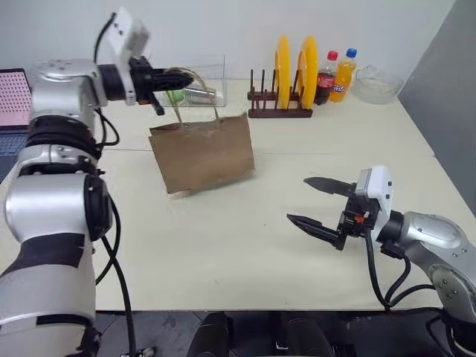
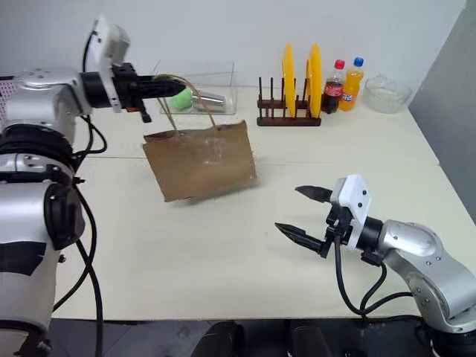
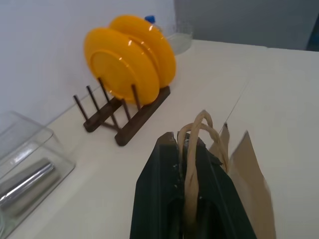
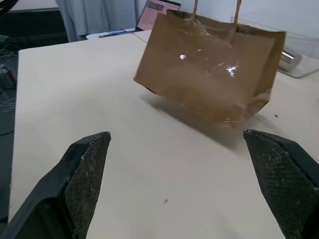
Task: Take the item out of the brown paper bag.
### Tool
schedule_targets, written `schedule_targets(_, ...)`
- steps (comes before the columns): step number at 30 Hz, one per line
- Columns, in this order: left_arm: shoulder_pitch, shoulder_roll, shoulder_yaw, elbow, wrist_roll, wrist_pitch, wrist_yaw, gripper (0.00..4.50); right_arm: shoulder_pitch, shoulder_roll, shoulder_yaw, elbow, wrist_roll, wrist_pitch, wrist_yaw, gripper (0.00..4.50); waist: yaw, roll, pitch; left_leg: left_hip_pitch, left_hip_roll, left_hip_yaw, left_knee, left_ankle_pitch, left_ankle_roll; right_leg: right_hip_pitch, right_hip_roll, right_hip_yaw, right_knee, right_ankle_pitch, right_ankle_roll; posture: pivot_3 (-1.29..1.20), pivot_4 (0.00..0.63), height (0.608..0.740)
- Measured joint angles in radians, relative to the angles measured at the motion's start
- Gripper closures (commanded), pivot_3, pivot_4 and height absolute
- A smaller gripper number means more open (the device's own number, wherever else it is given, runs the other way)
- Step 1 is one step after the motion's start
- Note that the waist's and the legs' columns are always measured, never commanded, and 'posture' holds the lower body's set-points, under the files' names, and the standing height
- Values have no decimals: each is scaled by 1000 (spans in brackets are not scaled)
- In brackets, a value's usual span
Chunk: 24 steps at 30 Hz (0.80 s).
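The brown paper bag [image 1: 202, 152] hangs tilted by its tan cord handles [image 3: 197, 144], its lower corner just above the table or touching it; I cannot tell which. My left gripper [image 1: 172, 78] is shut on those handles, above the bag's left side. The bag's crinkled front also faces the right wrist view [image 4: 209, 69]. My right gripper [image 1: 297, 199] stands open and empty over the table's front right, pointing toward the bag from well short of it. The item is hidden.
At the back stand a dark rack with two yellow plates [image 1: 286, 74], a cola bottle [image 1: 325, 76], an orange soda bottle [image 1: 343, 74] and a glass bowl [image 1: 377, 83]. A clear box [image 1: 204, 88] holding a silver cylinder sits behind the bag. A laptop [image 1: 11, 100] lies far left.
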Motion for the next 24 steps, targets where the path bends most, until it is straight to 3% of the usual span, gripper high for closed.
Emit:
schedule_targets(8,-55,-160,1,79,37,-59,17,4485,108,1,-39,-93,22,17,-89,0,-1,0,0,0,0,1,0,0,0,0,0,1,1,0,1,0,150,740)
schedule_targets(24,-79,-227,1,114,93,-101,71,4485,191,7,-61,-171,42,17,-192,0,-3,-1,0,5,-1,2,2,0,0,0,1,3,11,-2,4,0,150,740)
